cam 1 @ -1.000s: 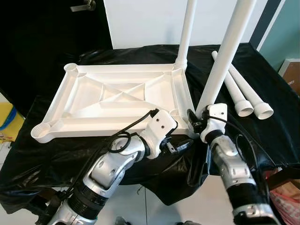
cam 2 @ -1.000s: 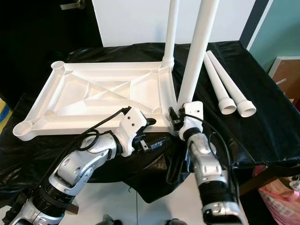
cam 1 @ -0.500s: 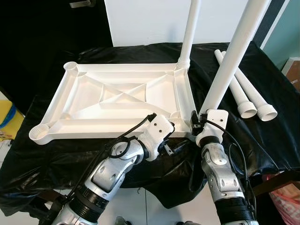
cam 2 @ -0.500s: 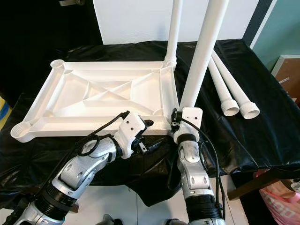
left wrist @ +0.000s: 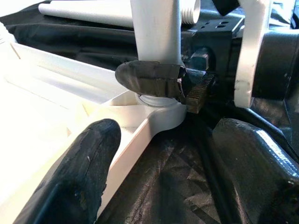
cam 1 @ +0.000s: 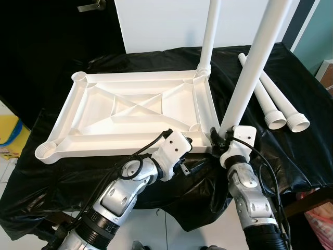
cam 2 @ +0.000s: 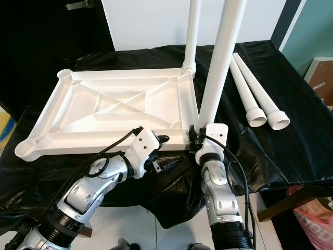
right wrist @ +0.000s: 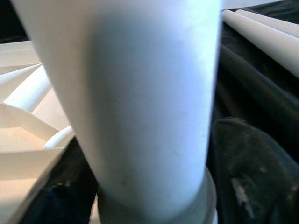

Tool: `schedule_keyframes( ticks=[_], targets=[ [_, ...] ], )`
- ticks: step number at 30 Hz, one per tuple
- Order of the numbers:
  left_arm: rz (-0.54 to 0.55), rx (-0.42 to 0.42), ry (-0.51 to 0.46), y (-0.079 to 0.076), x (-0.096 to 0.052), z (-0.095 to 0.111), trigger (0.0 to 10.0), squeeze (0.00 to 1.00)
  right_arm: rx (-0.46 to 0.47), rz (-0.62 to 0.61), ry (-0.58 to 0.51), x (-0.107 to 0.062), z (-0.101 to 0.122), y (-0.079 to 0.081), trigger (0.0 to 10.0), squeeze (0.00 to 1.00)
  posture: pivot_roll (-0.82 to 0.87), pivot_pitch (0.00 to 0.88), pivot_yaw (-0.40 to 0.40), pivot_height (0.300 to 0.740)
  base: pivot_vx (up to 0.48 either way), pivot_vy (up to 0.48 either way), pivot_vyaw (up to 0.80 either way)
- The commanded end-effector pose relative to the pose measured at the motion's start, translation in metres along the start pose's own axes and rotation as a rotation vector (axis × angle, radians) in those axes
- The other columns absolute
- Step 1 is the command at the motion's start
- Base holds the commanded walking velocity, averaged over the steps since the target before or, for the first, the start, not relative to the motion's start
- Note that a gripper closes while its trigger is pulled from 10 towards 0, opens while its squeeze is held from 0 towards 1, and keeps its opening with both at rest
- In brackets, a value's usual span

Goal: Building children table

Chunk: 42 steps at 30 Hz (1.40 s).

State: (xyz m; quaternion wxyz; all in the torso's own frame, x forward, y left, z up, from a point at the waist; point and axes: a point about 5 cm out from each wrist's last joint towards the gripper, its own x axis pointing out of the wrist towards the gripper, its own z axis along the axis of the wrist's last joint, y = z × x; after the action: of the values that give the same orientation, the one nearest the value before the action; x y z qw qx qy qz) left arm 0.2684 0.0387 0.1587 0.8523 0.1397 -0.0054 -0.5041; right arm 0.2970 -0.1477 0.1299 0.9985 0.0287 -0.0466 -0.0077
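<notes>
A white tabletop (cam 1: 104, 141) lies upside down on a black-draped table. One white leg (cam 1: 209, 36) stands in its far right corner socket. My right gripper (cam 1: 221, 136) is shut on the base of a second white leg (cam 1: 255, 62), which rests in the near right corner socket (left wrist: 161, 112) and leans slightly right. In the left wrist view, one right fingertip (left wrist: 149, 79) presses on that leg just above the socket. My left gripper (cam 1: 195, 164) is open at the tabletop's near edge, its fingers (left wrist: 88, 172) spread either side of that corner, holding nothing.
Two loose white legs (cam 1: 273, 101) lie side by side on the black cloth (cam 1: 291, 151) to the right. Empty sockets sit at the left corners (cam 1: 44, 152). A white wall panel (cam 1: 161, 23) stands behind the table, and the cloth hangs over the near edge.
The held leg still leans right at the near right corner. My right forearm has shifted left beneath it. The left gripper stays at the near edge.
</notes>
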Motion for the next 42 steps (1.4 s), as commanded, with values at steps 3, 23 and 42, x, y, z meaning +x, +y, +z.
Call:
schedule_keyframes(
  ticks=[3, 23, 42],
  targets=[
    [-0.063, 0.013, -0.007, -0.004, 0.005, 0.002, 10.0, 0.0, 0.004, 0.022, -0.013, 0.0, 0.002, -0.008, 10.0, 1.0, -0.16, 0.082, 0.062, 0.74, 0.0, 0.0, 0.0],
    [-0.036, 0.056, -0.005, -0.004, 0.008, 0.002, 10.0, 0.0, -0.137, 0.585, 0.024, 0.03, 0.01, -0.019, 10.0, 0.0, -0.15, 0.073, 0.052, 0.74, 0.0, 0.0, 0.0],
    [-0.019, 0.093, -0.004, -0.004, 0.007, 0.0, 10.0, 0.0, -0.153, 0.676, 0.15, 0.026, -0.021, -0.023, 0.0, 0.0, -0.11, 0.057, 0.044, 0.74, 0.0, 0.0, 0.0]
  ],
)
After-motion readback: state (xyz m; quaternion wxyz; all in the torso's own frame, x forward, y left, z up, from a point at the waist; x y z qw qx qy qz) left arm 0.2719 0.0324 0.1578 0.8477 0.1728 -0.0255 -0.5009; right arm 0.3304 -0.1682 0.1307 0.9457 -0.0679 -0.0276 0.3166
